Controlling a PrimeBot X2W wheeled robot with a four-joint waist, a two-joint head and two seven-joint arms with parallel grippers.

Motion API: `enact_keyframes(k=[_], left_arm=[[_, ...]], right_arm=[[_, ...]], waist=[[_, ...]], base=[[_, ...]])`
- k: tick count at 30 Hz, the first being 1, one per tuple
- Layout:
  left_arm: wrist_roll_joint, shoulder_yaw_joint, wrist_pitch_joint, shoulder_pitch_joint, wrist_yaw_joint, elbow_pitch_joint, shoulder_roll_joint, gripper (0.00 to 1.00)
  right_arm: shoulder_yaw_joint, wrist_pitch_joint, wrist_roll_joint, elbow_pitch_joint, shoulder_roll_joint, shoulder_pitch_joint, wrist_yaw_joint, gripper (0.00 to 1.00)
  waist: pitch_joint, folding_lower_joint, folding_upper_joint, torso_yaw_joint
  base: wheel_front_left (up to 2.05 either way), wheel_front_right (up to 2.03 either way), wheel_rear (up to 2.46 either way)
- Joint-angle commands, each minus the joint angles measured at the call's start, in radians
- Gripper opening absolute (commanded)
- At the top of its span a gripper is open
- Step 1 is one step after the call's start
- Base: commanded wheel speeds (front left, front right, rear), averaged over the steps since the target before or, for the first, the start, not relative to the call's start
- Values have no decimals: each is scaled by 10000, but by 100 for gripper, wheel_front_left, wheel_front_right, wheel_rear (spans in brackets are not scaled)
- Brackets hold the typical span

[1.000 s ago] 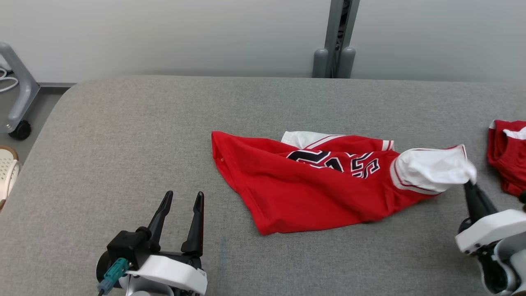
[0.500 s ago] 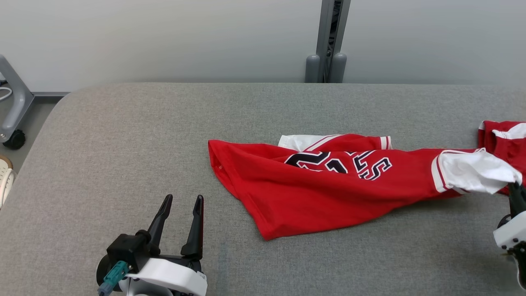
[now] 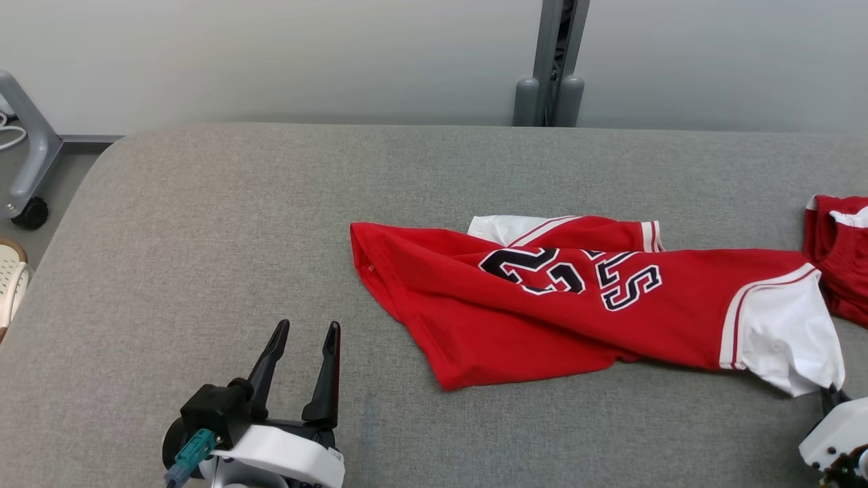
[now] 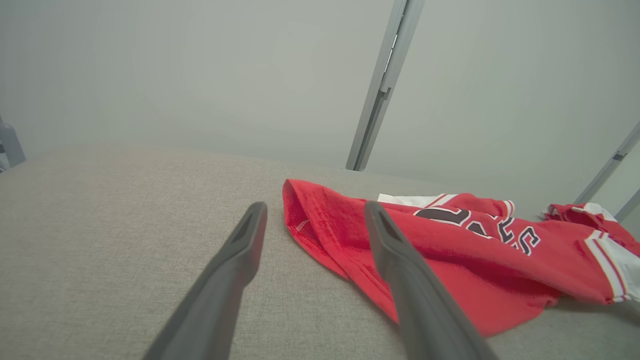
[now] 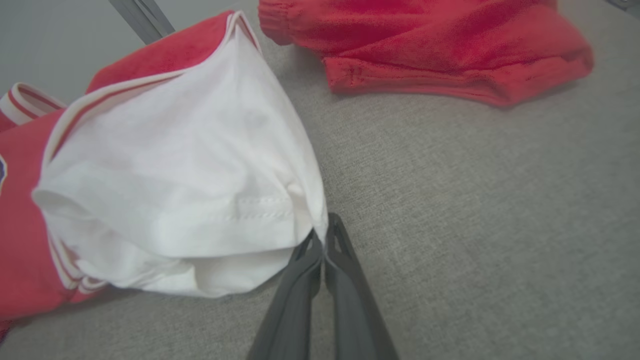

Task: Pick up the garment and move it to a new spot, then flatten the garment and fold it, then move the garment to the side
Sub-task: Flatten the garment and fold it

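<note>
Evidently the flattening step is in hand. The right gripper (image 5: 325, 235) has its two dark fingers pinched together on the hem of the white sleeve (image 5: 175, 165) of the red basketball jersey (image 3: 542, 318), and that sleeve is drawn out away from the shirt's body. The left gripper (image 3: 308, 329) holds nothing. Its fingers stand wide apart over the grey padded table (image 3: 203, 237), on the near side and to the left of the grey metal post (image 3: 553, 68) that rises behind the table's far edge, well apart from the cloth.

The next move probably calls for the left gripper to take the jersey's bottom corner on the post's left, so the two arms can pull against each other. The right gripper should stay low and keep off the second red garment (image 3: 841, 264), which lies bunched far to the post's right, close by the jersey's shoulder. Whether the two touch is unclear.

The jersey lies on the table in front of the post, reaching from its left to far on its right. It has white trim and dark, white-edged lettering. It is not yet flat: its bottom end is folded to a point, the other white sleeve is partly tucked under the far edge, and creases run across the chest.
</note>
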Motion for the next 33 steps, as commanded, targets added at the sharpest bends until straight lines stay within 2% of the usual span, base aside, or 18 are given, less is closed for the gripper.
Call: enact_keyframes(k=[1,2,3,6,11,14,24,33], left_arm=[[31,31,0,-119,-48,11,41,100],[45,34,0,-127,-46,22,40,100],[52,33,0,-137,-42,36,40,100],[71,33,0,-159,-67,76,40,100],[77,71,0,-142,-57,159,40,100],[58,63,0,-105,-42,183,40,100],[17,-13,0,117,-31,187,43,100],[49,-93,0,185,-24,154,41,100]], right_arm=[[-90,104,-98,163,48,42,3,28],[-123,140,-171,267,74,32,3,93],[-170,170,-229,390,116,16,3,100],[-190,275,-431,634,249,-77,3,100],[-402,-229,-645,342,274,-262,2,100],[-252,-515,-455,-352,453,-329,3,100],[476,-1315,157,-3437,349,301,3,100],[678,-1759,111,-4820,342,699,3,100]], waist=[[39,0,0,28],[61,0,0,40],[80,0,0,48],[105,0,0,51],[32,0,0,-49],[-49,0,0,-128],[-394,0,0,-295],[-539,0,0,-317]], base=[[0,0,0],[0,0,0],[0,0,0],[0,0,0],[0,0,0],[0,0,0],[0,0,0],[0,0,0]])
